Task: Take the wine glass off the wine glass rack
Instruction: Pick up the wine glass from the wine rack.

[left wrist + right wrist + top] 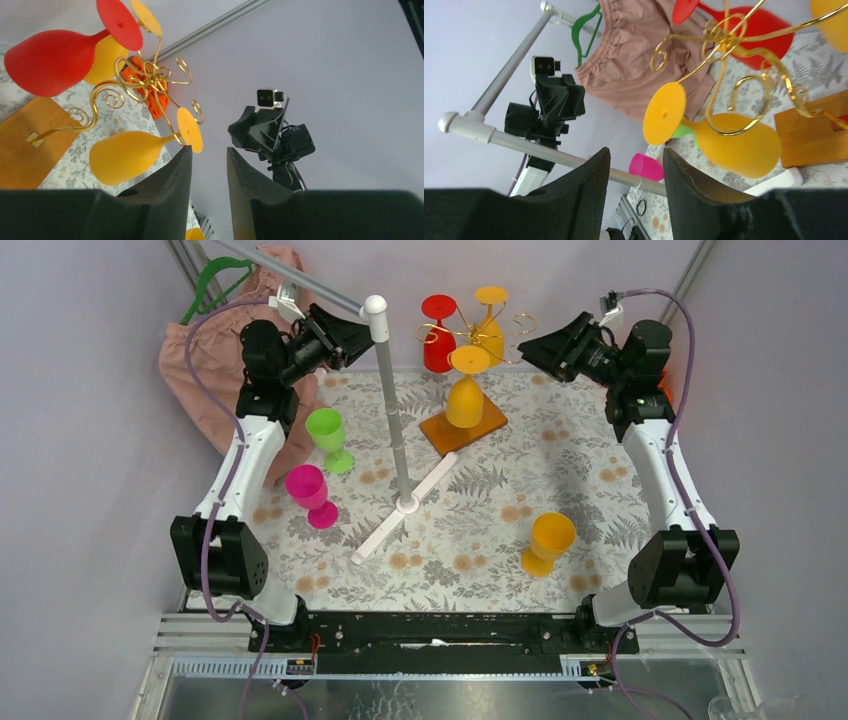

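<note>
Yellow glass [734, 145] is hanging upside down on rack [809, 130], just ahead of R hand [635, 155]. R and L hand [207, 150] are gaping narrowly, empty. Prob. light, stiff, slick plastic: grip stem.

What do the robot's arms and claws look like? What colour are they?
The left arm and right arm match: smooth white middle parts with chunky black joints. A thin purple cable loops along each. The left claw and right claw each have two thick black fingers, with a small white camera box behind them.
</note>
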{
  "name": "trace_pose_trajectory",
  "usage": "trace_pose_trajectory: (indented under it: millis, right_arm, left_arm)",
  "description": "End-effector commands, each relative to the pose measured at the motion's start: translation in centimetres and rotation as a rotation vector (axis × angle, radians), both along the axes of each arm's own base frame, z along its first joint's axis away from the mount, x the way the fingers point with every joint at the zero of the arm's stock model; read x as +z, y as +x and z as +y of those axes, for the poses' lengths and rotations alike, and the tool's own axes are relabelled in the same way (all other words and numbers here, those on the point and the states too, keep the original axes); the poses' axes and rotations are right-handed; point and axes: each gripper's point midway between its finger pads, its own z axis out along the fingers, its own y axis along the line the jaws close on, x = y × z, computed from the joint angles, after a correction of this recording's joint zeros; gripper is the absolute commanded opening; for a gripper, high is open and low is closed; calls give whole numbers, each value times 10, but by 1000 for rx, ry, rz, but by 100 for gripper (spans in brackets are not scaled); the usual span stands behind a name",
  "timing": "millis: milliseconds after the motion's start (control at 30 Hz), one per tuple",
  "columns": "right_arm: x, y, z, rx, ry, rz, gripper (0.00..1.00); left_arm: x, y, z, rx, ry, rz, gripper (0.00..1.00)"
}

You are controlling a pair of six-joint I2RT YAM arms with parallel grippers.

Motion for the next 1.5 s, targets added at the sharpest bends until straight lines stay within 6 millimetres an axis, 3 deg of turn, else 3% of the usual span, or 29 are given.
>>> trace_pose_trajectory:
  millis: [0, 133, 700, 900, 1000, 1100, 1467]
  right_arm:
    - [19, -21, 35, 110, -19, -60, 50]
    - [3, -18, 57, 147, -27, -9, 52]
    - [-34, 11, 65, 90, -58, 96, 52]
    - [-34, 20, 78, 90, -49, 103, 50]
    - [-33, 24, 80, 81, -35, 111, 44]
    - [-30, 25, 77, 57, -24, 100, 36]
    - [-20, 22, 72, 11, -15, 89, 23]
  left_arm:
    - [27, -17, 3, -3, -47, -126, 39]
    - [12, -21, 6, 24, -10, -98, 39]
    - [-2, -25, 18, 39, 14, -58, 39]
    - [-6, -26, 23, 35, 15, -55, 38]
    - [-8, -27, 25, 32, 11, -52, 38]
    - [-10, -26, 33, 45, 10, -52, 38]
    - [-12, -28, 33, 35, -1, -49, 37]
